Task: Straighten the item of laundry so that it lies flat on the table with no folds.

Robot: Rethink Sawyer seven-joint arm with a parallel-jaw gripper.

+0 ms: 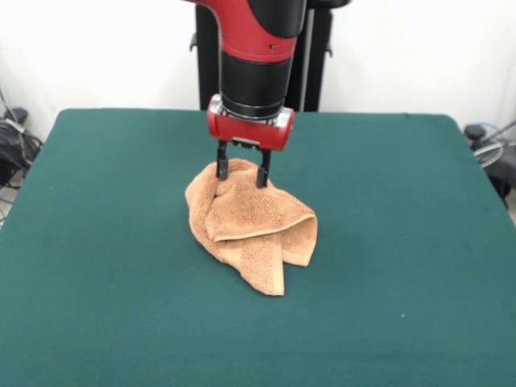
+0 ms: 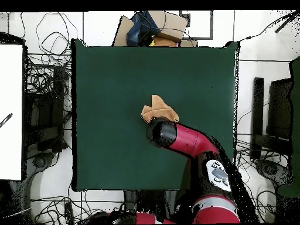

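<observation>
Towel (image 1: 251, 230) was what your gripper (image 1: 242, 176) stood directly over: the crumpled cloth lay near the middle of the table (image 1: 97, 266), its bulk spreading from under the fingers toward the edge away from the pedestal. You had the two fingers apart, tips down at the heap's pedestal-side rim, one to each side of a raised fold; whether they were pressing cloth yet could not be told. The towel was folded over itself in several layers, a loose corner pointing toward the far-from-robot edge. Your arm came down nearly vertical, wrist straight, seen from overhead reaching out from the base side. Judging by this, any pull would have had to run back toward the pedestal edge.
</observation>
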